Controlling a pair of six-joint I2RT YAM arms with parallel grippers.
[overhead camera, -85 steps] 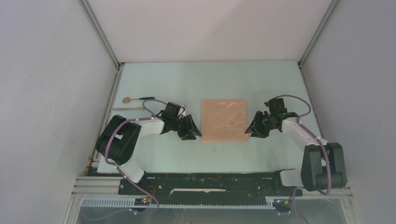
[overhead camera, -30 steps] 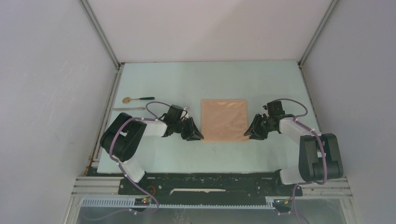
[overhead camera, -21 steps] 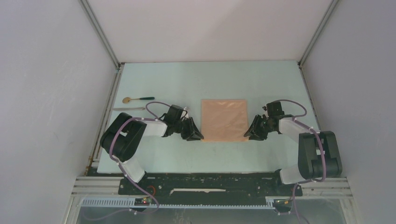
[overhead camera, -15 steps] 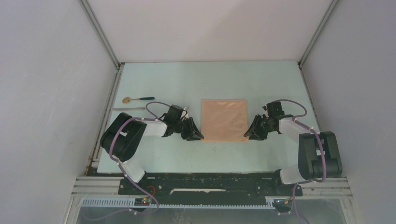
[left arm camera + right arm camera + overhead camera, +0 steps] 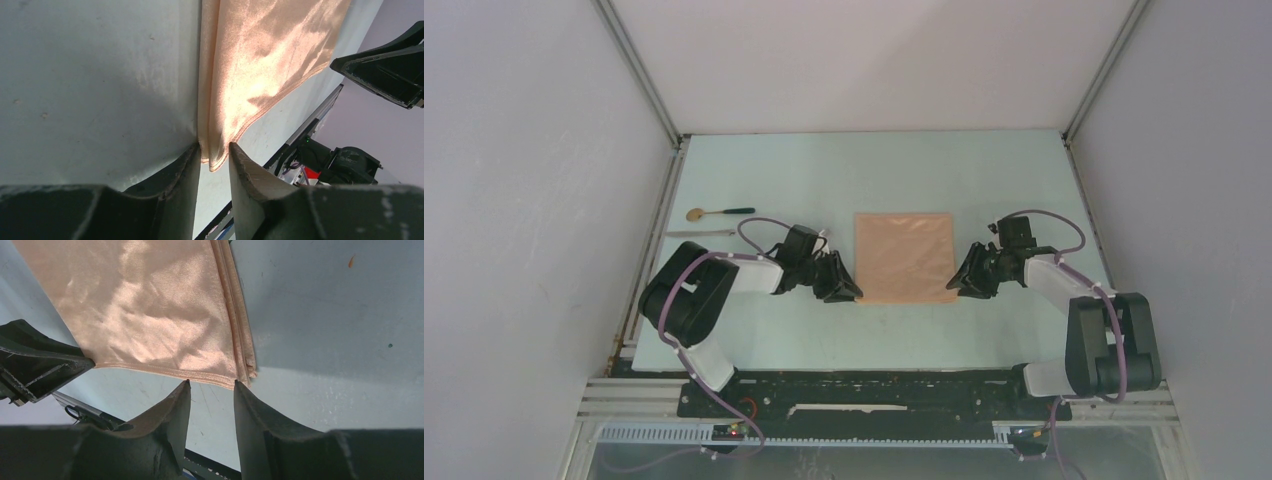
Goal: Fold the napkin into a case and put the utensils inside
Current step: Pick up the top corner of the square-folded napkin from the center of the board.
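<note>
The peach napkin point(image 5: 904, 257) lies flat as a square in the middle of the table, with layered edges along its right side point(image 5: 150, 305). No case shape shows. My left gripper point(image 5: 852, 293) is at its near left corner. In the left wrist view that gripper point(image 5: 214, 146) stands open, with the cloth corner point(image 5: 265, 60) hanging in the narrow gap. My right gripper point(image 5: 957, 288) is at the near right corner. Its jaws point(image 5: 211, 382) are open, the tips at the napkin's near hem and only bare table between them. The utensils lie far left: a gold-bowled spoon point(image 5: 696, 213) and a thin silvery piece point(image 5: 699, 233).
White walls close in the pale green table point(image 5: 874, 170) on the left, right and back. A black rail point(image 5: 864, 385) runs along the near edge between the arm bases. The utensils lie close to the left wall, behind my left arm's elbow point(image 5: 686, 295).
Since the earliest frame both grippers have stayed close to the napkin's near corners. Over the last second the right arm has shifted slightly; the napkin has not moved.
</note>
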